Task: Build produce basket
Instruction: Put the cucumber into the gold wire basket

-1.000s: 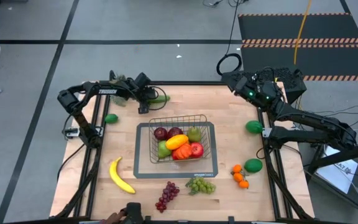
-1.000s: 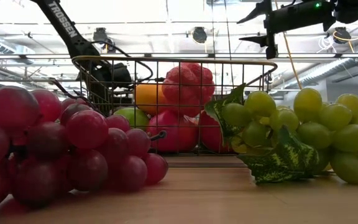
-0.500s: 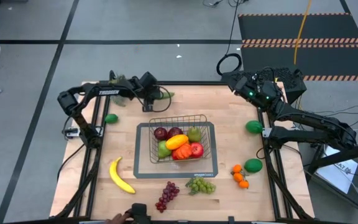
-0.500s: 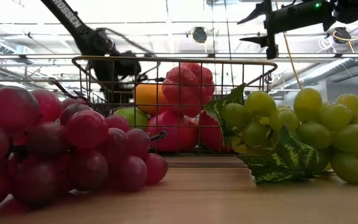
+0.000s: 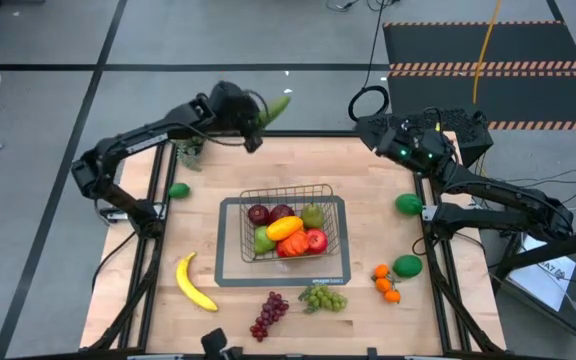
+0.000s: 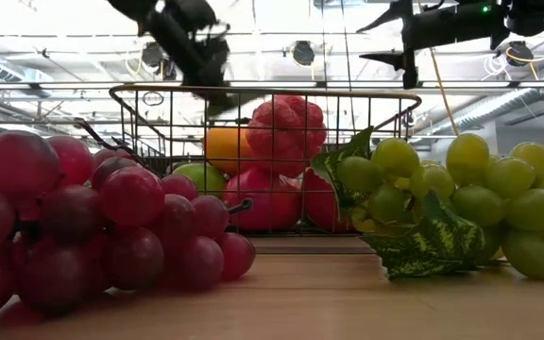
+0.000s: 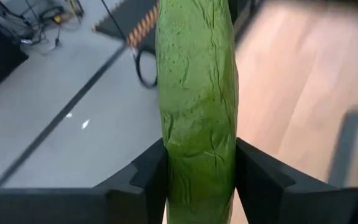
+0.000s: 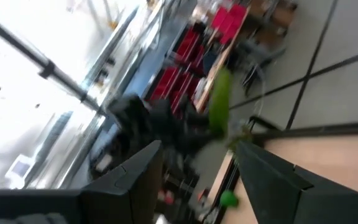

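The left gripper [image 7: 197, 180] is clamped on the cucumber [image 7: 196, 93], raised above the worktop's [image 5: 268, 170] far edge. The right gripper [image 8: 197, 168], fingers apart and empty, waits above the far right corner.

A light wooden worktop [image 5: 198, 190] is carrying the wire basket [image 5: 284, 255] near its middle. Lying directly on the wood are 1 banana [image 5: 193, 284], red grapes [image 5: 269, 314], green grapes [image 5: 323, 298], small oranges [image 5: 386, 283], 2 green balls [image 5: 408, 204] [image 5: 407, 266] along the right edge, and 1 small green fruit [image 5: 178, 190] at the left.
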`<state>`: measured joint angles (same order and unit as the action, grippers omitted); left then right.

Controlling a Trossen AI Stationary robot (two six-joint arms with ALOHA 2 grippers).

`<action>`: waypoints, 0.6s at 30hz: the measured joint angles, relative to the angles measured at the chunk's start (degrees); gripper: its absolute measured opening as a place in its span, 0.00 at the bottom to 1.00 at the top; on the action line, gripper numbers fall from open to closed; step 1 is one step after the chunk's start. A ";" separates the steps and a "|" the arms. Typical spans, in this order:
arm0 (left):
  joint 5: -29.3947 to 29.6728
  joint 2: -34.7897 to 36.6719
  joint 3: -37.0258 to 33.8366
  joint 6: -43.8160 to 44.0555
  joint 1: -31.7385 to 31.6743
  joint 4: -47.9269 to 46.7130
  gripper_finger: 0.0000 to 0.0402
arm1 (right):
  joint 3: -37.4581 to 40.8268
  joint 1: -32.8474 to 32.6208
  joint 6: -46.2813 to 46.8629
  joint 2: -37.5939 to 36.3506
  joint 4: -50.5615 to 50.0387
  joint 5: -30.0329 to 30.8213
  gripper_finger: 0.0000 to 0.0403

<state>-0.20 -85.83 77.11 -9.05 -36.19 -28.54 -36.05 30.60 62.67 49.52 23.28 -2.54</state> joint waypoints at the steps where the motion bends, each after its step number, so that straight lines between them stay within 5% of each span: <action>1: -0.24 0.60 1.09 2.58 0.39 0.24 0.39 | 0.00 0.16 0.12 0.00 0.01 -1.48 0.50; 11: -0.41 5.63 5.28 21.17 6.80 3.60 0.39 | 0.00 0.18 0.71 0.00 0.00 -13.05 0.50; 18: -0.40 7.59 5.57 43.43 13.93 4.63 0.42 | 0.00 0.18 -1.66 0.00 -0.01 -17.53 0.50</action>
<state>-0.60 -78.25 82.67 34.37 -22.25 -23.91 -36.05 30.79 61.01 49.52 23.28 -20.07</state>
